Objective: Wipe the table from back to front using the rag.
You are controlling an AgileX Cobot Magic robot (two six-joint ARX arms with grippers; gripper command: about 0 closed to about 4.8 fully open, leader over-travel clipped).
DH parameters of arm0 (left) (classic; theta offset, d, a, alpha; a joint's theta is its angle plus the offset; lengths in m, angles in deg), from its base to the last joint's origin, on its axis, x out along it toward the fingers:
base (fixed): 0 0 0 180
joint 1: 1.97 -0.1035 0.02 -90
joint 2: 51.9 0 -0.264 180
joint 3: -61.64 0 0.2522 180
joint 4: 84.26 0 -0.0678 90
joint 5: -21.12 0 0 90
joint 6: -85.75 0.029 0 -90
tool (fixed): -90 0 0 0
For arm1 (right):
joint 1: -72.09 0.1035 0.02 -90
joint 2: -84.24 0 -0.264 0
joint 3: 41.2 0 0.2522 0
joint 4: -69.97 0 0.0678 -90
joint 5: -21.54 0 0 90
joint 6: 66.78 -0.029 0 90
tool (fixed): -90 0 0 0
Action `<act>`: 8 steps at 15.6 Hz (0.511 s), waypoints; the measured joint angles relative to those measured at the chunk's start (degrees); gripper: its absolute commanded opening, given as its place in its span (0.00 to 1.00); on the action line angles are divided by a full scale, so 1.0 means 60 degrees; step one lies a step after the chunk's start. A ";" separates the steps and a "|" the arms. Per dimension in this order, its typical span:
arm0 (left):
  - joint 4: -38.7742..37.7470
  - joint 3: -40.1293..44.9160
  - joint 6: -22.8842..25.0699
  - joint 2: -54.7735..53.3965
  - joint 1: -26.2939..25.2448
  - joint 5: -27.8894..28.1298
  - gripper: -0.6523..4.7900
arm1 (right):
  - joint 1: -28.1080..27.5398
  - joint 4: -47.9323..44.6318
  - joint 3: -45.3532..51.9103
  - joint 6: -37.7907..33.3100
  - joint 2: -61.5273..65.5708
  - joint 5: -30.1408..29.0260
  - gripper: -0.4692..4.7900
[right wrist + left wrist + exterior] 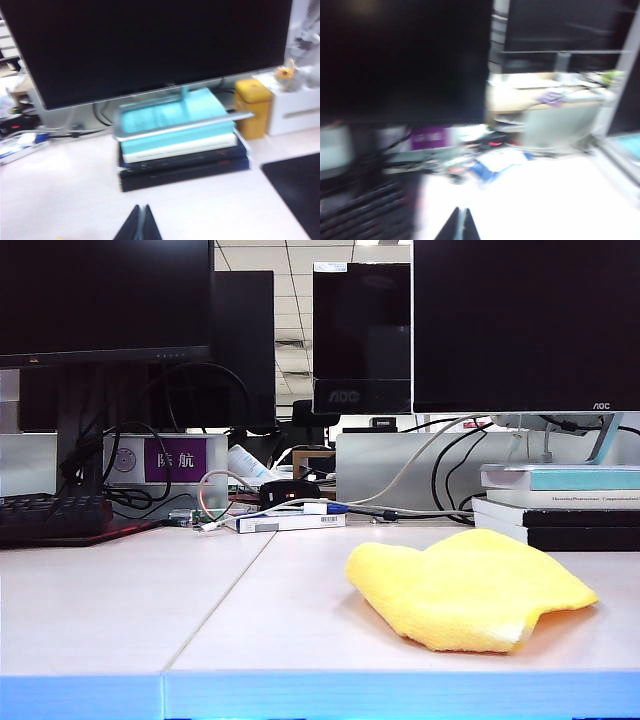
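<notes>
The yellow rag lies crumpled on the off-white table, right of the middle and near the pale blue front edge. Neither arm shows in the exterior view. In the blurred left wrist view my left gripper is shut and empty, its black fingers pressed together above the bare table beside a keyboard. In the right wrist view my right gripper is shut and empty too, above the table in front of a stack of books. A sliver of yellow at that view's edge may be the rag.
Monitors line the back. A stack of books under a monitor stand sits at the back right; a black keyboard, cables and small boxes at the back left. A yellow container and black mat lie beside the books.
</notes>
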 measured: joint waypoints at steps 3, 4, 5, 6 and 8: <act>-0.1166 -0.1781 0.0007 -0.1435 0.1818 -0.0339 0.11 | 0.0015 0.0011 -0.0681 0.0149 0.1319 -0.1104 0.09; -0.1421 -0.2164 0.0007 -0.1749 0.2350 -0.0455 0.11 | 0.0022 -0.0015 -0.0754 0.0160 0.1650 -0.1512 0.09; -0.1719 -0.2415 0.0007 -0.1945 0.2699 -0.0466 0.11 | 0.0022 0.0051 -0.0776 0.0160 0.1858 -0.1781 0.09; -0.1942 -0.2769 0.0004 -0.2313 0.3311 -0.0393 0.11 | 0.0138 0.0044 -0.0820 0.0160 0.2299 -0.2280 0.09; -0.2044 -0.2903 0.0011 -0.2626 0.4095 -0.0488 0.11 | 0.0659 0.0062 -0.0816 0.0168 0.2692 -0.2503 0.09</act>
